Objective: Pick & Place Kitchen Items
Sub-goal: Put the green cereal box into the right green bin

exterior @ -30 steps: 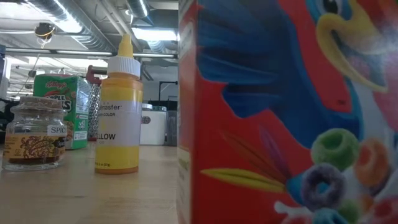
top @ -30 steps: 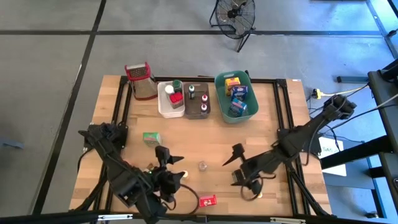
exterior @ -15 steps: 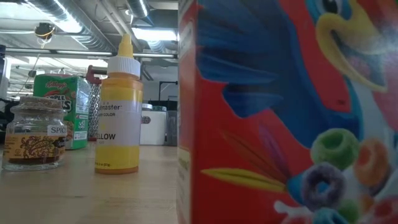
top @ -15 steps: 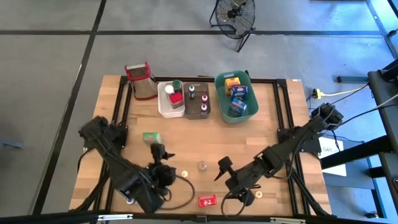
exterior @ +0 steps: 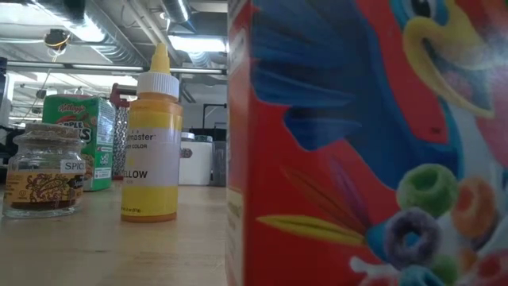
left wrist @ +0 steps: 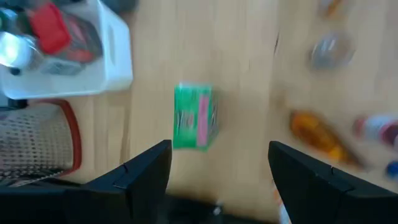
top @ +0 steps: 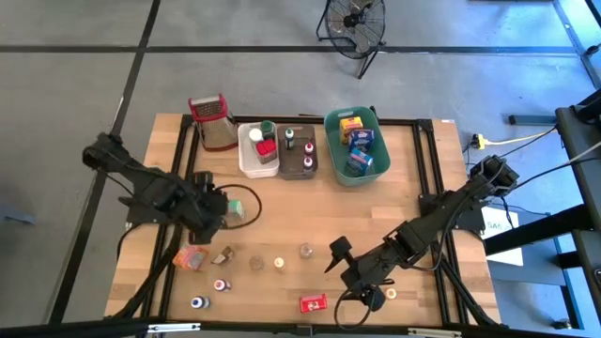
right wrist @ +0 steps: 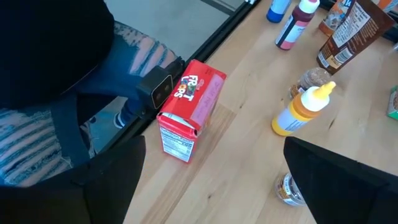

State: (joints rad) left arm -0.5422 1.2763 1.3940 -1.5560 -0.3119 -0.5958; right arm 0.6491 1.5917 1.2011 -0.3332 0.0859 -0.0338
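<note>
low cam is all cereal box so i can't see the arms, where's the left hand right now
Observer: The left hand hangs by the green box, on the left half of the table.
Operator: is it holding it
Observer: No. In the left wrist view its fingers are open, and the green box lies ahead of them, untouched.
Operator: and the right hand
Observer: The right hand is open too, over the table's front part, near the red cereal box.

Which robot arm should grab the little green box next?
Probably the left. The left gripper hangs right beside the green box, and its wrist view shows the box straight ahead between its open fingers. The right gripper is open too, but sits farther off, nearer the red box.
</note>
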